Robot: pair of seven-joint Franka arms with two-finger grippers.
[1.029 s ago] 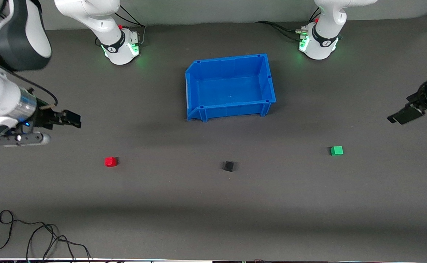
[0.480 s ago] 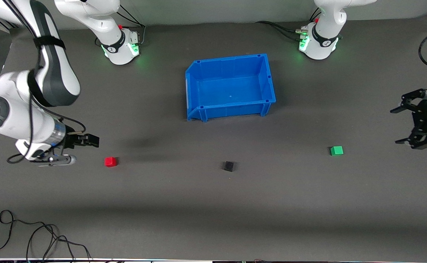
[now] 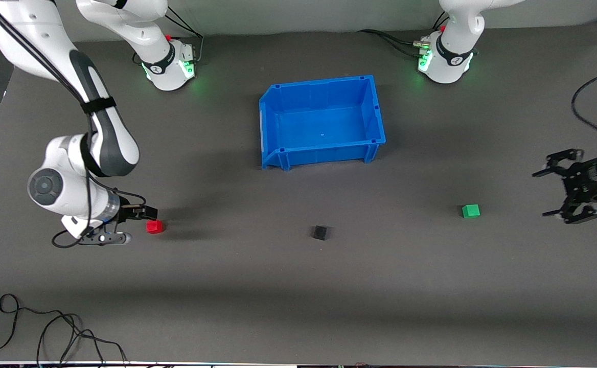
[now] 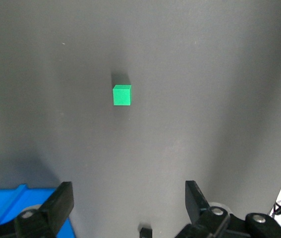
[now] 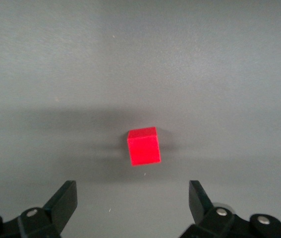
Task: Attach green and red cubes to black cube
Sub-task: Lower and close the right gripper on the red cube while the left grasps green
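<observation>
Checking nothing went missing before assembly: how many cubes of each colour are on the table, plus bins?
Red cube: 1
Green cube: 1
Black cube: 1
Blue bin: 1
Total: 4

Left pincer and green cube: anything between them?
Nothing. In the left wrist view only bare table mat separates the open left pincer from the green cube; the front view shows the same empty stretch.

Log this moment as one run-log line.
right tool open, beside red cube | left tool open, short of green cube | black cube untouched
</observation>
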